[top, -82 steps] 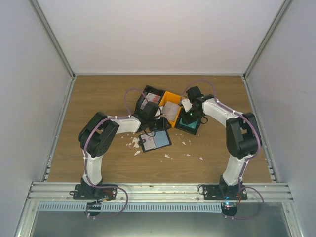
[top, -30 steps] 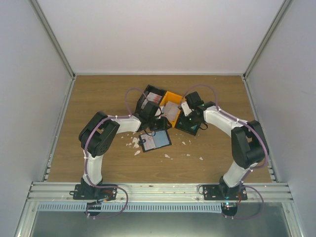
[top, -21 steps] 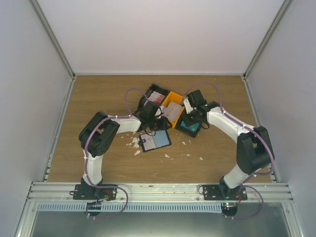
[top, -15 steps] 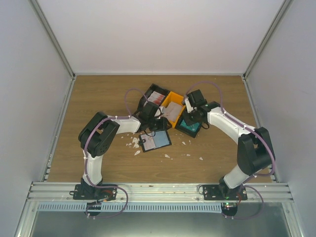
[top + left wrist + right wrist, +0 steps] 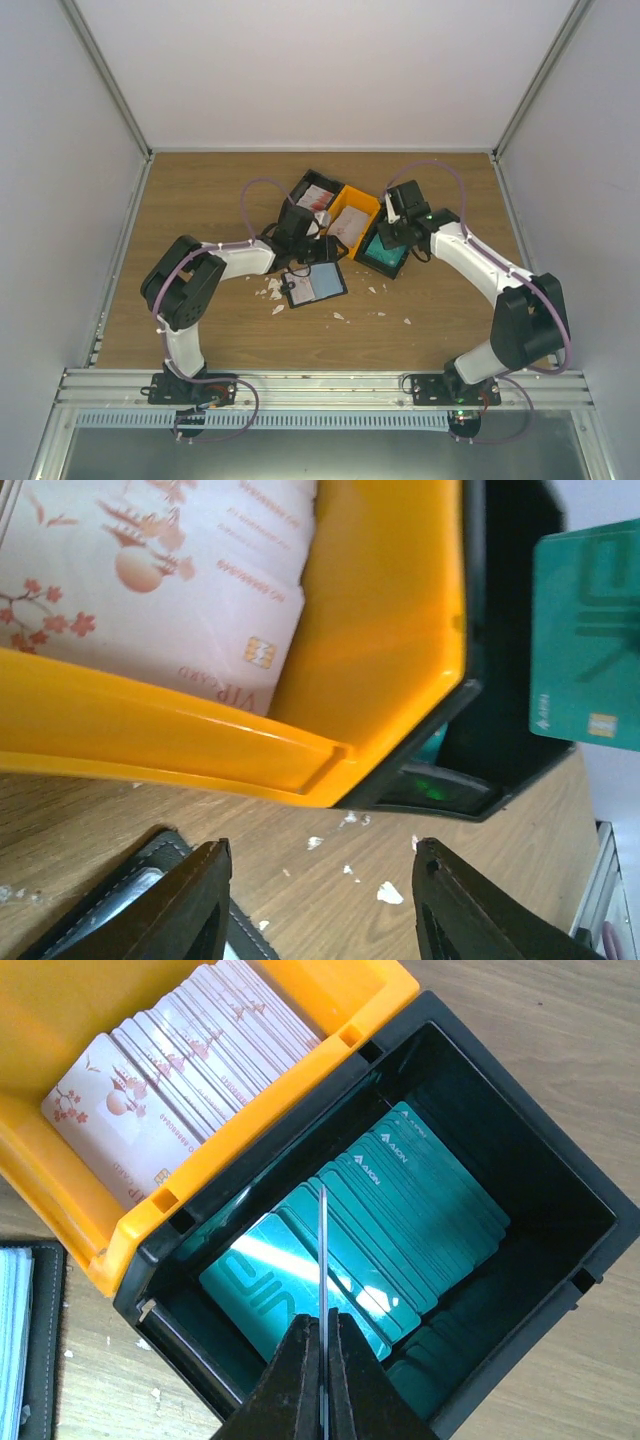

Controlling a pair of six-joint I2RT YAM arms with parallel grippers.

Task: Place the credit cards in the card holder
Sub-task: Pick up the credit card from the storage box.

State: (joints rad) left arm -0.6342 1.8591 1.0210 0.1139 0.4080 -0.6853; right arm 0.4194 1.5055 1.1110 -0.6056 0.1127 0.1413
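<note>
One teal card [image 5: 590,620] pinched edge-on in right jaws above black tray [image 5: 545,1175], left jaws apart

Teal card [image 5: 590,630] upright; card holder [image 5: 313,285] open flat

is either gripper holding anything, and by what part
The right gripper pinches a teal card by one edge, above the black tray. The left gripper is open and holds nothing.

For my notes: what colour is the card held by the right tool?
The card is teal; see the left wrist view.
</note>
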